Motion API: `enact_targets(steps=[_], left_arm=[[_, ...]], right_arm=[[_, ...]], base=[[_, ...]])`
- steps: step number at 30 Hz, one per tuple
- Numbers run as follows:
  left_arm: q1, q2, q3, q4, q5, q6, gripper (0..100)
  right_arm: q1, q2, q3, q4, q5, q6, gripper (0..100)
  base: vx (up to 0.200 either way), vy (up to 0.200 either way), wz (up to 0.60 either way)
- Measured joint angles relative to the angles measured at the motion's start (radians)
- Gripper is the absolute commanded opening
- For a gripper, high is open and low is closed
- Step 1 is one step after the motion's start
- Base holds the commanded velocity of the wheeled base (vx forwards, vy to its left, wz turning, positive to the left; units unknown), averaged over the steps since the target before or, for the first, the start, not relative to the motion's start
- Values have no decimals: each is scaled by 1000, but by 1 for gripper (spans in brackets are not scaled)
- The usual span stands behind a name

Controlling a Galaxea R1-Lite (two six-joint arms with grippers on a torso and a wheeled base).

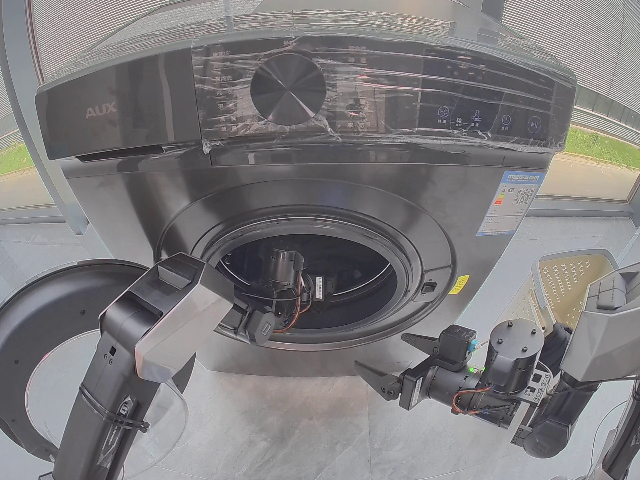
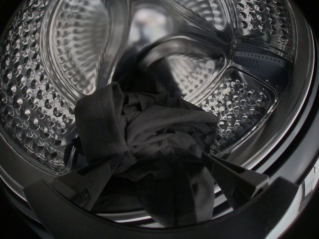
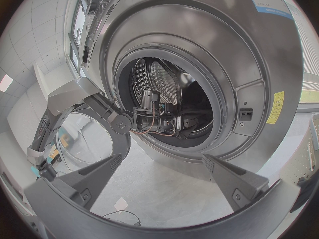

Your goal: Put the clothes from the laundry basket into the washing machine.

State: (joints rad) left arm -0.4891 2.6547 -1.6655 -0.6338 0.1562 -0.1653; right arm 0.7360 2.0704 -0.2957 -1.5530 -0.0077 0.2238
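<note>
While the left arm reached through the open porthole of the washing machine, its left gripper sat inside the steel drum. The fingers were spread wide, much as the other arm's were. A dark crumpled garment was bunched between them, well inside the drum. One fold rose on one side and another hung down near the camera. I could not tell whether the cloth rested on the drum wall or was caught on the fingers.

The right gripper hovered above the grey tiled floor, in front of the machine and below and to the right of the porthole. Its fingers were wide apart with nothing between them. From the right wrist, that gripper faced the porthole, where the left arm's wrist crossed the rim into the drum.

The round glass door stood swung fully open on the machine's left, beside the left arm. A pale perforated laundry basket stood on the floor to the right of the machine, just behind the right arm. Its contents were hidden.

Clear plastic film covered the control panel around the round dial. A small yellow sticker sat just right of the porthole.
</note>
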Motion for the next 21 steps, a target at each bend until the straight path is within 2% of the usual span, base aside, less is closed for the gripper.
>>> enact_targets(steps=[6,7,15,21], left_arm=[[1,16,-1,-2,-1,2,100],[1,18,-2,-3,-1,3,0],[1,30,-17,-11,-9,-1,0],[2,36,-86,-19,-9,-11,0]], right_arm=[[0,0,0,0,0,0,100],[0,0,0,0,0,0,100],[0,0,0,0,0,0,100],[0,0,0,0,0,0,100]], base=[[0,0,0],[0,0,0],[0,0,0],[0,0,0]])
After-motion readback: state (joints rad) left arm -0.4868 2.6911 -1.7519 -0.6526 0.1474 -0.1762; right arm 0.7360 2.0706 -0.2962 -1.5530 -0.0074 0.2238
